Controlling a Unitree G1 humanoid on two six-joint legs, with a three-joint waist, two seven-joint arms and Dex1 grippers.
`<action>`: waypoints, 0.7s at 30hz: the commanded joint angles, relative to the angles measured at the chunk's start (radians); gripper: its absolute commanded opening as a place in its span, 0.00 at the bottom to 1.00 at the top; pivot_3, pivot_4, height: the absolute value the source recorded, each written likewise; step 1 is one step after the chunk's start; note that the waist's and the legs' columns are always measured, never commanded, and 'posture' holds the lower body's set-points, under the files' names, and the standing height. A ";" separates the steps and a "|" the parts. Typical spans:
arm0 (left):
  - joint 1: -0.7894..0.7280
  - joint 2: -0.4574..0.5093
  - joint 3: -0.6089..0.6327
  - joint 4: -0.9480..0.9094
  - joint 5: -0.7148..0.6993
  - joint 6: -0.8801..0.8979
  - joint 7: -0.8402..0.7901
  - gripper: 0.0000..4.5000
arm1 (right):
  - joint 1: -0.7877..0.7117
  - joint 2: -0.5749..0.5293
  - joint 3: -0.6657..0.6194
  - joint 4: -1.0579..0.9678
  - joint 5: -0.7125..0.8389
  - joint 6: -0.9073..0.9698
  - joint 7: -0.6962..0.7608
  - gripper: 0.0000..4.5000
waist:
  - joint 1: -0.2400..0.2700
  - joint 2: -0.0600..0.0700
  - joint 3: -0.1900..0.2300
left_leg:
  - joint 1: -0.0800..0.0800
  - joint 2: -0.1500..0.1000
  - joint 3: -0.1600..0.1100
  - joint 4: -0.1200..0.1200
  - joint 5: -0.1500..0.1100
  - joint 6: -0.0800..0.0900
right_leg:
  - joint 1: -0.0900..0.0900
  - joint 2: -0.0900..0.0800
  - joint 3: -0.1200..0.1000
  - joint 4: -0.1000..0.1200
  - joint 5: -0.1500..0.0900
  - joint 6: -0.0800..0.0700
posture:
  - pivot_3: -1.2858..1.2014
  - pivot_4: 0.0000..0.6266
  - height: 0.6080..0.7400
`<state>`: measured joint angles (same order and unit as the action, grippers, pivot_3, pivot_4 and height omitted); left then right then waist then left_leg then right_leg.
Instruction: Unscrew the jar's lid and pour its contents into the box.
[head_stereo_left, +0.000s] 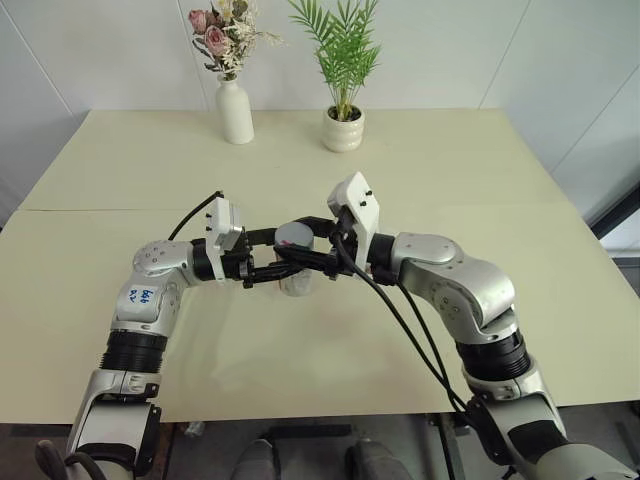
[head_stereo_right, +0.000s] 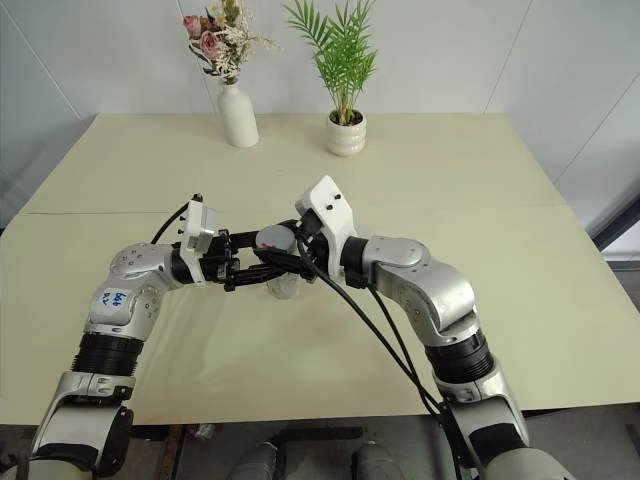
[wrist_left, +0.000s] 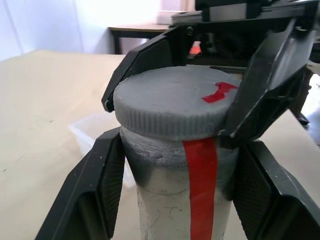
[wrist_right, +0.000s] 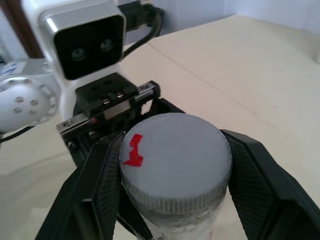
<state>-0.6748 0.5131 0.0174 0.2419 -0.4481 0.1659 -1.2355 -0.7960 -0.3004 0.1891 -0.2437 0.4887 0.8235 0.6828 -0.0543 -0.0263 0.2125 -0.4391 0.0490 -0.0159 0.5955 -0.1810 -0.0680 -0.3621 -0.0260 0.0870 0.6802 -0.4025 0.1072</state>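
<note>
The jar (wrist_left: 165, 205), clear with a red stripe down its side, is held above the cream table (head_stereo_left: 460, 180) between my two arms. My left gripper (wrist_left: 177, 150) is shut on the jar's body, with a finger (wrist_left: 95, 190) on each side. From the opposite side my right gripper (wrist_right: 172, 145) is shut on the grey lid (wrist_right: 175, 155), which sits on the jar and bears a red mark. The clear box (wrist_left: 92, 132) lies on the table to the right of the jar. The jar's contents are hidden behind its cloudy wall.
A white vase of flowers (head_stereo_left: 235, 110) and a white pot with a green plant (head_stereo_left: 343, 130) stand at the table's far edge. A seam (head_stereo_left: 120, 209) crosses the tabletop just beyond the arms.
</note>
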 joint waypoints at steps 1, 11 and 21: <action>-0.011 -0.005 -0.020 -0.016 -0.031 -0.027 -0.102 0.57 | -0.046 -0.052 -0.010 -0.058 0.049 -0.087 0.161 0.58 | 0.000 0.000 0.000 | 0.000 0.000 0.000 0.000 0.000 0.000 | 0.000 0.000 0.000 0.000 0.000 0.000 | 0.52 0.24 1.00; -0.005 -0.081 -0.066 -0.055 -0.057 -0.028 -0.184 0.57 | -0.115 -0.121 0.002 0.039 0.117 -0.172 0.530 0.58 | -0.002 0.000 0.000 | 0.001 0.000 0.000 0.000 0.000 0.000 | 0.001 0.000 0.000 0.000 0.000 0.000 | 0.52 0.24 1.00; 0.005 -0.079 -0.059 -0.093 -0.062 0.019 -0.176 0.57 | -0.155 -0.093 0.016 0.154 0.073 -0.234 0.627 0.58 | -0.001 0.000 0.000 | 0.001 0.000 -0.001 0.002 0.000 0.000 | 0.001 0.000 0.000 0.000 0.000 0.000 | 0.52 0.24 1.00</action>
<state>-0.6763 0.4411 -0.0147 0.1899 -0.5110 0.1664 -1.4280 -0.9038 -0.4295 0.1968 -0.0356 0.5301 0.6293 1.2880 -0.0556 -0.0263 0.2126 -0.4381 0.0494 -0.0165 0.5972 -0.1812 -0.0677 -0.3606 -0.0258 0.0870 0.6801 -0.4024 0.1073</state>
